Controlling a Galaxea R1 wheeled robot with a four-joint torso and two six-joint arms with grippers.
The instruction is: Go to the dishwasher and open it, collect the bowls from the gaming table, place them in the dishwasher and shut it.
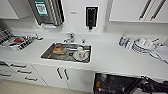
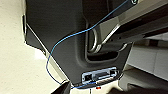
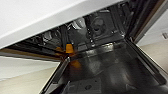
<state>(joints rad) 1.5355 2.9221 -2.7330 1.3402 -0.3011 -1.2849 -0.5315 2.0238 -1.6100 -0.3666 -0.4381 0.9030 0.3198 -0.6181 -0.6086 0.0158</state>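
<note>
The dishwasher [image 1: 117, 83] stands open under the white counter at the lower right, its inside dark. In the right wrist view its lowered door [image 3: 107, 65] shines below the dark inside, where wire racks [image 3: 82, 32] and an orange part [image 3: 69, 48] sit. My right arm [image 1: 153, 86] reaches in dark at the lower right corner of the head view, close to the dishwasher's opening. The left wrist view looks at my own dark body [image 2: 62, 37], a blue cable [image 2: 53, 48] and pale floor [image 2: 12, 62]. The bowls and the gaming table are out of view.
A steel sink [image 1: 47, 55] in the counter holds white dishes [image 1: 81, 53] and an orange-brown item [image 1: 59, 49]. A drying rack [image 1: 17, 41] stands at the left and stacked white plates [image 1: 142, 45] at the right. White cabinet doors and drawers [image 1: 25, 72] run below.
</note>
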